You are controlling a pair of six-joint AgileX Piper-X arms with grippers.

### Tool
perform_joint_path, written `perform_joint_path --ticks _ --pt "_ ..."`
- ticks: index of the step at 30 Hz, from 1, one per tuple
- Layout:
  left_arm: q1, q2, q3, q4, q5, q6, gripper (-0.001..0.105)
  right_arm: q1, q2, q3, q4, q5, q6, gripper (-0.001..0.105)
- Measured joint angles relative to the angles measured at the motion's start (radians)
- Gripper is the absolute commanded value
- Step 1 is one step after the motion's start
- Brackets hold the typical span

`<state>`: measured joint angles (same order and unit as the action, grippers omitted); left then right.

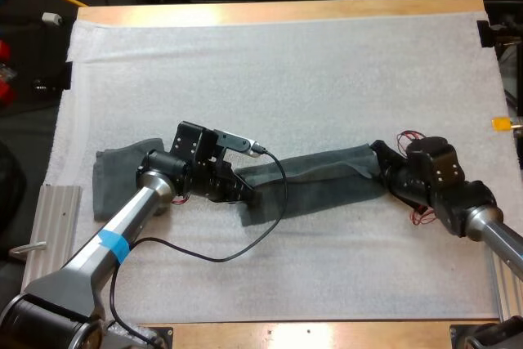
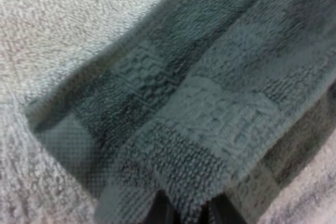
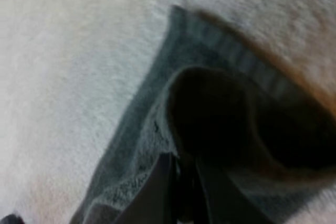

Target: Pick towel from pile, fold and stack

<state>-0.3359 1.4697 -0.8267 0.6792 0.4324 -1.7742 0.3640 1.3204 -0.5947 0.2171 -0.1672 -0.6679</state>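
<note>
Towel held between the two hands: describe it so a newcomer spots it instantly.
On the white mat, look at the middle, between the two arms. The long towel runs sideways there, pinched by the left hand and right hand; the other towel sits at the mat's left side, ungripped.

We count two dark grey-green towels. The first is a long towel (image 1: 319, 181), drawn out across the middle of the mat. The second towel (image 1: 114, 181) lies near the mat's left edge in the high view, partly behind the left arm. We cannot tell whether that second item is one layer or several. We count two arms and two grippers: the left gripper (image 1: 243, 192) and the right gripper (image 1: 382, 171). We count one white mat (image 1: 286, 71) and one wooden table (image 1: 286, 11).
</note>
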Motion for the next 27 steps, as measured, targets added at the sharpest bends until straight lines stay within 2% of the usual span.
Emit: perform_joint_path --ticks 2,4,6,8,11,14,20,27 --pt "0.000 0.000 0.000 0.000 0.000 0.000 0.001 0.000 0.000 0.000 -0.020 -0.003 -0.024 0.015" --pt "0.000 0.000 0.000 0.000 0.000 0.000 0.005 0.000 0.000 0.000 -0.043 -0.015 -0.045 0.033" --pt "0.000 0.000 0.000 0.000 0.000 0.000 0.016 0.000 0.000 0.000 -0.062 -0.026 -0.052 0.057" --pt "0.000 0.000 -0.005 0.000 0.000 0.000 0.032 0.000 0.000 0.000 -0.095 -0.035 -0.073 0.071" --pt "0.000 0.000 -0.025 0.000 0.000 0.000 0.055 0.000 0.000 0.000 -0.146 -0.056 -0.148 0.069" --pt "0.000 -0.006 -0.060 0.007 0.000 0.000 0.071 0.000 -0.009 -0.006 -0.154 -0.065 -0.218 0.064" --pt "0.000 -0.082 -0.106 0.049 0.000 0.000 0.070 0.000 -0.070 -0.041 -0.108 -0.067 -0.319 0.064" --pt "-0.002 -0.254 -0.108 0.144 -0.001 0.000 0.070 0.000 -0.126 -0.172 0.224 -0.058 -0.568 0.065"
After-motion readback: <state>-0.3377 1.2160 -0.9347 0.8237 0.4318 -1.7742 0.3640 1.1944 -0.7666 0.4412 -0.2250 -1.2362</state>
